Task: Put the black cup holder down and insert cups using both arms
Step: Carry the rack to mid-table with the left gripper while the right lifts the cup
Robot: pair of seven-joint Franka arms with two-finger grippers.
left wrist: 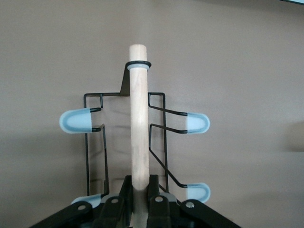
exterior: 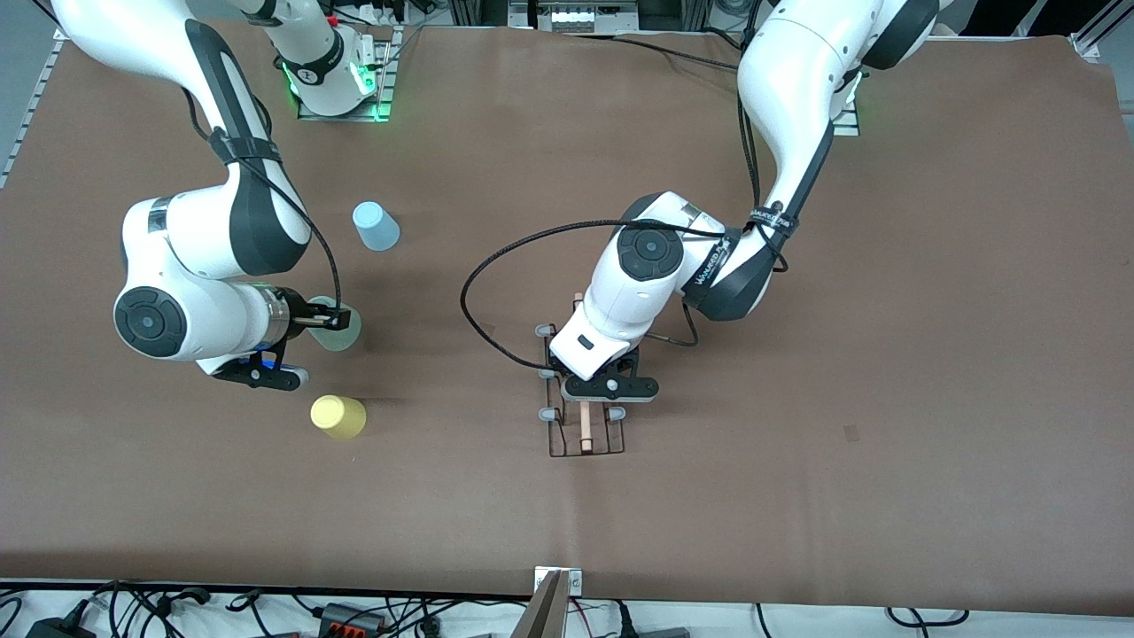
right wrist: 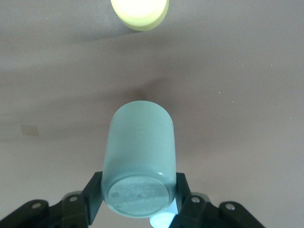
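The black cup holder (exterior: 585,436) is near the table's middle, its wooden rod (left wrist: 139,123) on top and pale blue peg caps (left wrist: 76,120) sticking out to the sides. My left gripper (exterior: 580,374) (left wrist: 140,190) is shut on that rod from above. My right gripper (exterior: 332,317) (right wrist: 137,194) is shut on the mint-green cup (exterior: 341,330) (right wrist: 140,152), gripping it near its base, toward the right arm's end of the table. The yellow cup (exterior: 338,416) (right wrist: 139,12) stands nearer the front camera than the mint one. A light blue cup (exterior: 376,226) stands farther away.
The brown table (exterior: 797,354) carries a small dark mark (exterior: 850,432) toward the left arm's end. Cables and a metal bracket (exterior: 554,598) line the edge nearest the front camera. Both arm bases (exterior: 341,84) sit along the table's top edge.
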